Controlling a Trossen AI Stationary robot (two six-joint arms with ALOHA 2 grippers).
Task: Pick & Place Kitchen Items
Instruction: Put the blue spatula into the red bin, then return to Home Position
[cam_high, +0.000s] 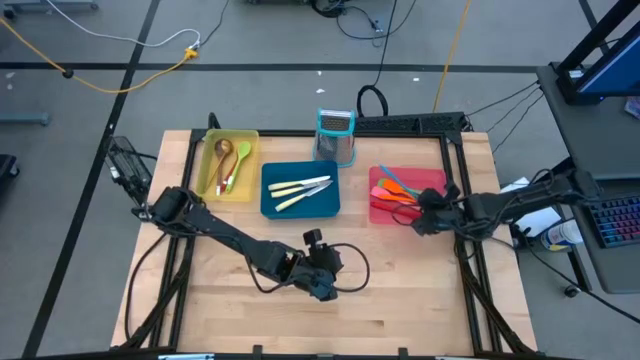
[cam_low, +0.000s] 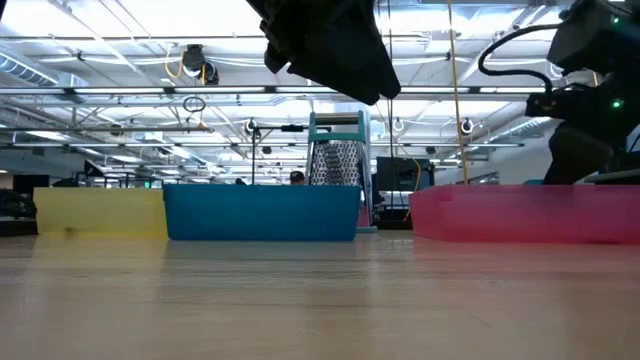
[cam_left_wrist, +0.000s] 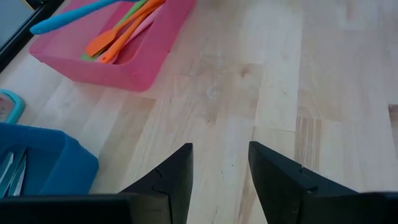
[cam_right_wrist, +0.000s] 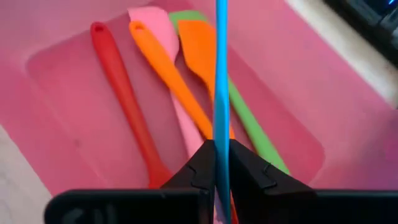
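Note:
My right gripper (cam_right_wrist: 222, 146) hangs over the red tray (cam_high: 430, 180) at the right and is shut on a blue spatula (cam_right_wrist: 221, 68). Under it, in the tray, lie a red (cam_right_wrist: 121, 93), an orange (cam_right_wrist: 168, 74), a pink (cam_right_wrist: 152, 25) and a green spatula (cam_right_wrist: 249, 121). My left gripper (cam_left_wrist: 221, 146) is open above bare wood near the table's middle (cam_high: 325, 288), with nothing between its fingers. Cream-handled knives (cam_high: 300, 190) lie in the blue tray (cam_high: 270, 205), and spoons (cam_high: 228, 162) in the yellow tray (cam_high: 250, 140). My right gripper pinches the blue spatula's slim handle (cam_right_wrist: 221, 134) between its two fingers, which slant down from the table's right side. The handle runs on past the fingertips, out over the tray and the other spatulas. Whether its far end (cam_left_wrist: 40, 26) touches the tray, I cannot tell.
A metal grater with a teal top (cam_high: 336, 135) stands behind the blue tray. The three trays sit in a row along the far half of the table (cam_low: 320, 300). Bare wood stretches across the near half, around my left gripper.

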